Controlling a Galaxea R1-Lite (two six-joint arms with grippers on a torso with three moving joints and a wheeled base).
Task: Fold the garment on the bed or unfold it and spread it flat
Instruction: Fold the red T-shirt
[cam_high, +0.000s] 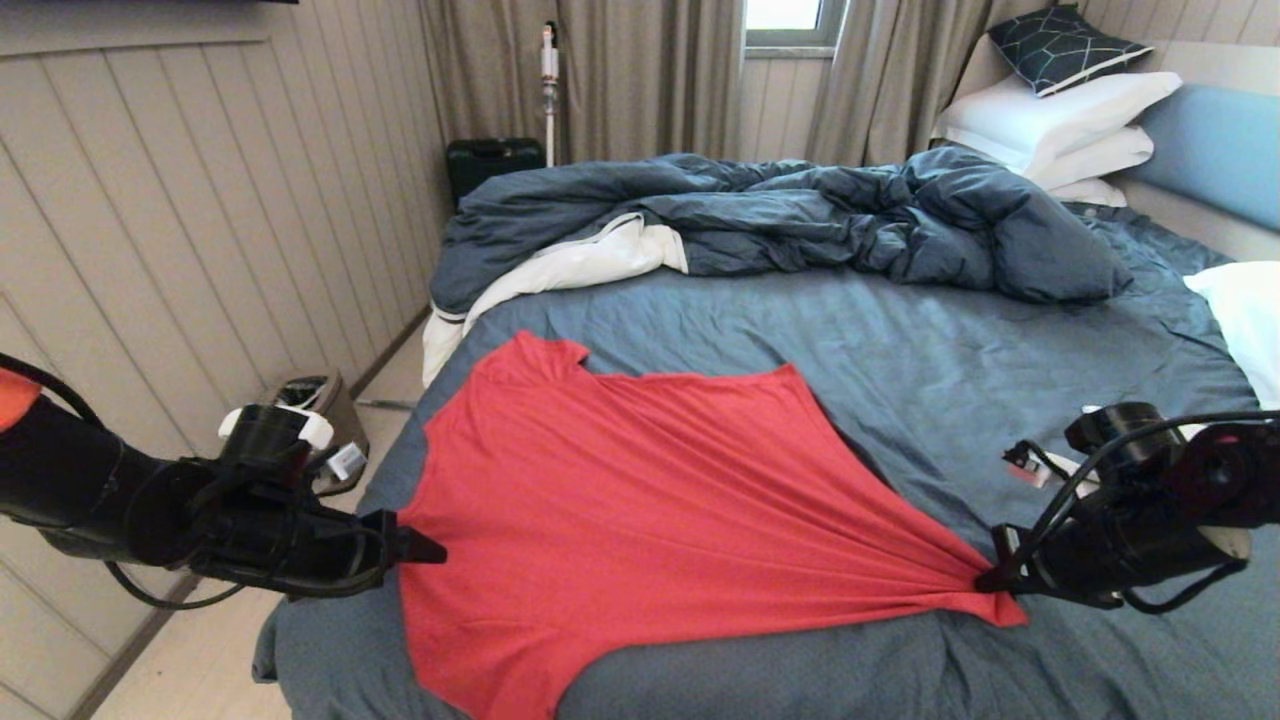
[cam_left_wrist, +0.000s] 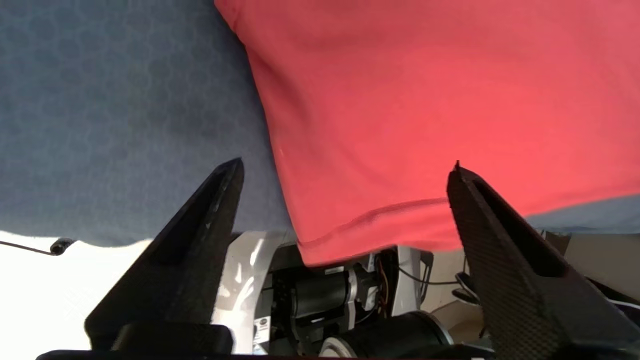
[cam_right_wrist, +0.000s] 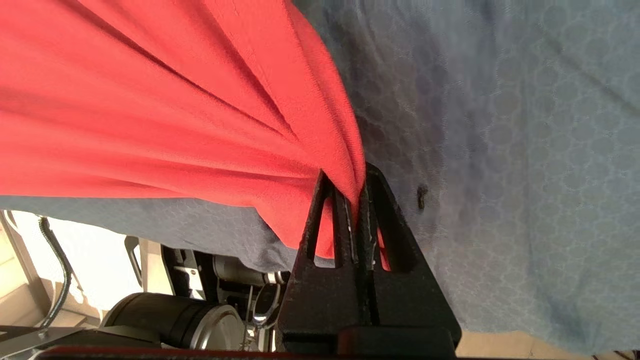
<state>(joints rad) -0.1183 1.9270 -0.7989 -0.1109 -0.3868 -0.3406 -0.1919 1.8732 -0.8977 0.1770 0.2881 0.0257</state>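
While the shirt (cam_high: 640, 500) lies spread on the near part of the bed (cam_high: 900, 340), we find it held at one side only. Our right claw (cam_high: 985, 580) is clenched on a gathered corner of cloth at the shirt's right edge, and pleats fan out from that pinch across the fabric. Our left claw (cam_high: 425, 548) stands released at the shirt's left edge, holding nothing; in the left wrist view its fingers (cam_left_wrist: 210, 220) are spread wide, with the hem lying between them.

We judge the shirt light, limp and thin. It will drape, stretch and bunch under any pull, and will not keep a shape unsupported. It should not slip from a firm pinch, but a single grip drags it into folds, as the right side shows. We would take hold at hems, corners or shoulder seams, where the doubled, stitched edge gives more to grip.

Materials: red jersey, matte, smooth on the left and creased toward the right. The sheet is slate-blue with a faint honeycomb weave. A rumpled dark duvet (cam_high: 800, 220) lies well beyond the shirt.
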